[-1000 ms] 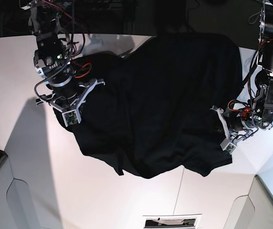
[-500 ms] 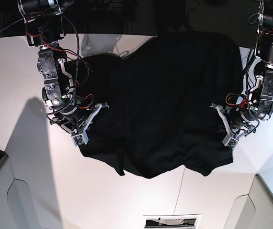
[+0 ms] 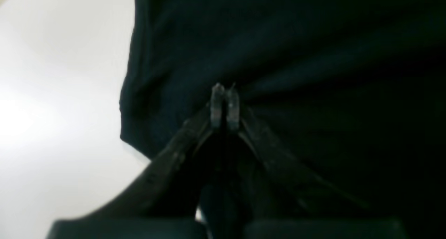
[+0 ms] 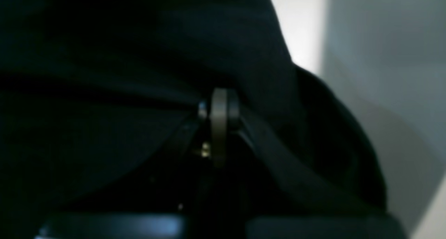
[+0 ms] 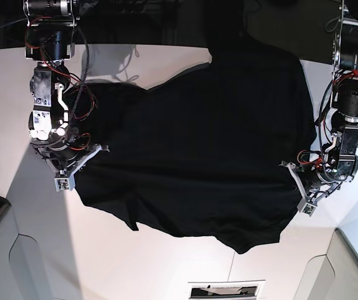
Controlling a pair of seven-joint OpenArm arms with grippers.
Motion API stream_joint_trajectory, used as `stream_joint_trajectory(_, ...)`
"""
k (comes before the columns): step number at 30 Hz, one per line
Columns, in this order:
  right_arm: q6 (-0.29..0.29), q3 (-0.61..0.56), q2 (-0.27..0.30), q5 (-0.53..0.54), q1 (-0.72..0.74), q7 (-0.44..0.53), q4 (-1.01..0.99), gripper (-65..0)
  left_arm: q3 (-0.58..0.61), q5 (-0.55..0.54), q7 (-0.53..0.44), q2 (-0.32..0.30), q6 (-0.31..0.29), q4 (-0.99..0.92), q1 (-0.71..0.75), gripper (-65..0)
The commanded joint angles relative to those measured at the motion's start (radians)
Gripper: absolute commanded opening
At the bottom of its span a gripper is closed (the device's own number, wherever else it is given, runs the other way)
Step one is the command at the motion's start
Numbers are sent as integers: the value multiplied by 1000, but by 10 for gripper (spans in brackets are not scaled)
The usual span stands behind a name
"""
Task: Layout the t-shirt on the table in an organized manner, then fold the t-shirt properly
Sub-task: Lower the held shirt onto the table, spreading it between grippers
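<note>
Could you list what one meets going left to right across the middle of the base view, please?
Bare table → right pincer → t-shirt → left pincer

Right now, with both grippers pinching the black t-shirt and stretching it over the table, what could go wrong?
The left gripper holds only a thin pinch of the t-shirt; it may slip. The right gripper grips bunched fabric, so creases could stay. The shirt's far edge hangs past the table and may drag.
</note>
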Motion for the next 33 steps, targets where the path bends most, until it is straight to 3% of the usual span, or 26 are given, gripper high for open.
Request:
stream_joint_trajectory(1,-11,10,8,-6,11,-16,9,-650,0,6,16,9,1,-7,-32,-650)
stream_joint_trajectory(8,-11,10,8,42,10,-32,48,-650,0,56,11,103,2,-64,-112,-650)
stream_joint_trajectory(16,-13,11,8,75,-40,-76,256,-650,1,82,-11,85,6,-142,-204,-650)
stream_joint_trajectory(19,-14,32,8,76,-80,-81,303,-650,1,83,-14,73,43,-147,-230,-650)
stream_joint_trajectory(23,-16,116,9,84,-142,-90,353,-650,1,90,-14,59,58,-147,-257,-650)
stream_joint_trajectory(28,-15,266,49,176,-203,-99,394,-650,1,59,26,50,57,-147,-262,-650)
stream_joint_trajectory(33,23,364,109,229,-206,-131,376,-650,1,-120,198,39,-61,-108,-249,-650)
